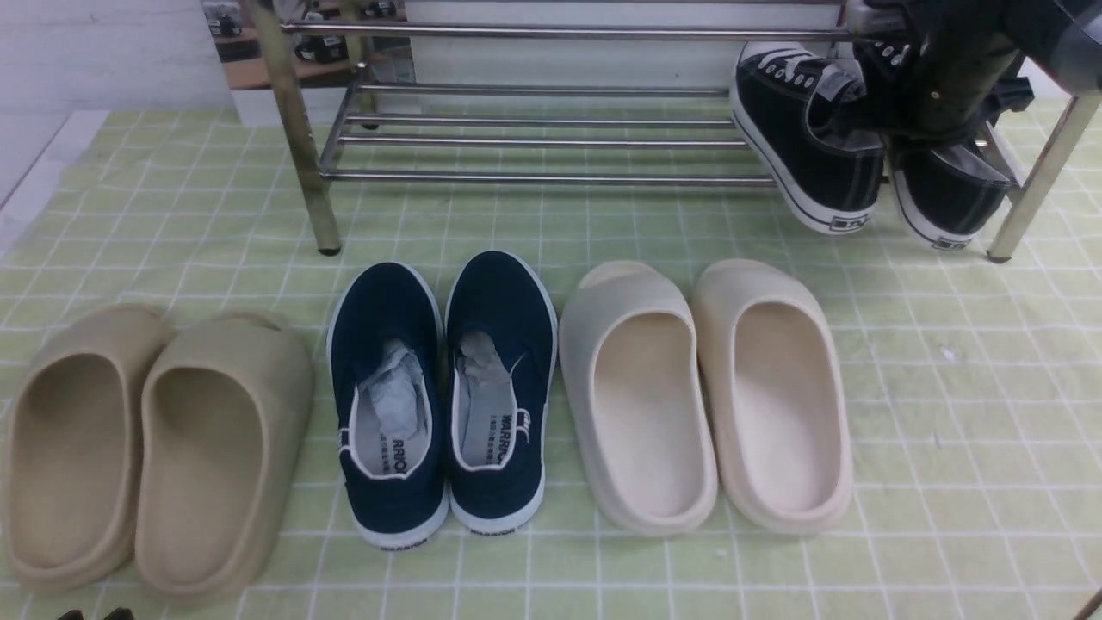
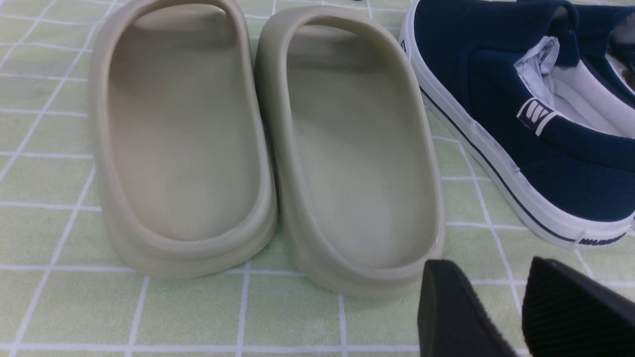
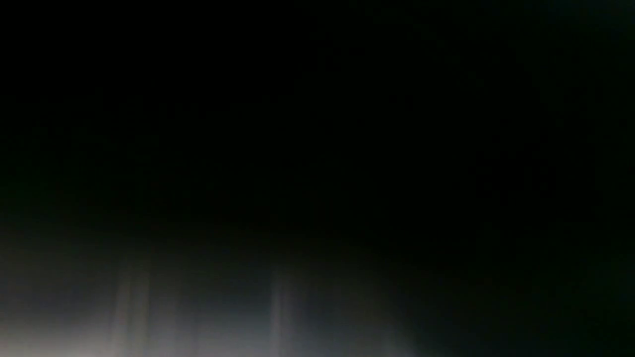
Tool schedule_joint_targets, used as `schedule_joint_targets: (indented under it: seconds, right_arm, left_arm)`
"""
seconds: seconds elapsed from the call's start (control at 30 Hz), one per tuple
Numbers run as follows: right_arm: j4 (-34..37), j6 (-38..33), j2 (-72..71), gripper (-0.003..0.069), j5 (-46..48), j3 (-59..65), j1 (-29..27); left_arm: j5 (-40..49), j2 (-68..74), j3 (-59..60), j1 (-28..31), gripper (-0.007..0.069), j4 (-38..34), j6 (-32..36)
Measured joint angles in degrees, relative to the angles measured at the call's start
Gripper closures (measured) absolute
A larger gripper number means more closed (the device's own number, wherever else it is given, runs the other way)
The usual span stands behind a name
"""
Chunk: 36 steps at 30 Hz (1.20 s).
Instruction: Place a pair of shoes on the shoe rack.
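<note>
Front view: the pair of shoes [image 1: 809,146] sits at the right end of the shoe rack [image 1: 534,176], on the lower tier, heels tilted down over the front bar. The right hand [image 1: 943,108] is directly on top of the pair. Its fingers are lost against the black canvas, so I cannot tell its grip.

Left wrist view: the left hand [image 2: 488,270] hovers over the tabletop [image 2: 198,317] with fingers apart and empty, just beside the tan slides [image 2: 347,148] and well apart from the pair.

Right wrist view: nearly black; I read nothing from it.
</note>
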Motion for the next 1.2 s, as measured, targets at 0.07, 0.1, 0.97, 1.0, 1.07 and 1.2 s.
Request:
schedule_joint_targets:
  seconds: [0.07,0.1,0.97,1.0,1.07,1.2]
  right_arm:
    - [-0.1,0.0,0.0,0.0561,-0.7,0.0,0.0]
    - [-0.3,0.0,0.0,0.0503,-0.8,-0.1,-0.1]
    - [9.6,-11.1,-52.0,0.0659,-8.9,32.2,-0.6]
    - [9.6,-11.1,-56.5,0.0662,-11.4,35.9,-0.6]
    - [9.9,-10.8,-67.5,0.0662,-20.1,50.1,-0.6]
    - [10.5,-10.8,-85.0,0.0662,-34.5,75.5,-0.6]
  left_arm:
    - [0.0,0.0,0.0,0.0,0.0386,0.0,0.0]
    - [0.0,0.0,0.0,0.0,0.0386,0.0,0.0]
    - [0.0,0.0,0.0,0.0,0.0386,0.0,0.0]
    - [0.0,0.0,0.0,0.0,0.0386,0.0,0.0]
    - [0.0,0.0,0.0,0.0,0.0386,0.0,0.0]
    - [0.0,0.0,0.0,0.0,0.0386,0.0,0.0]
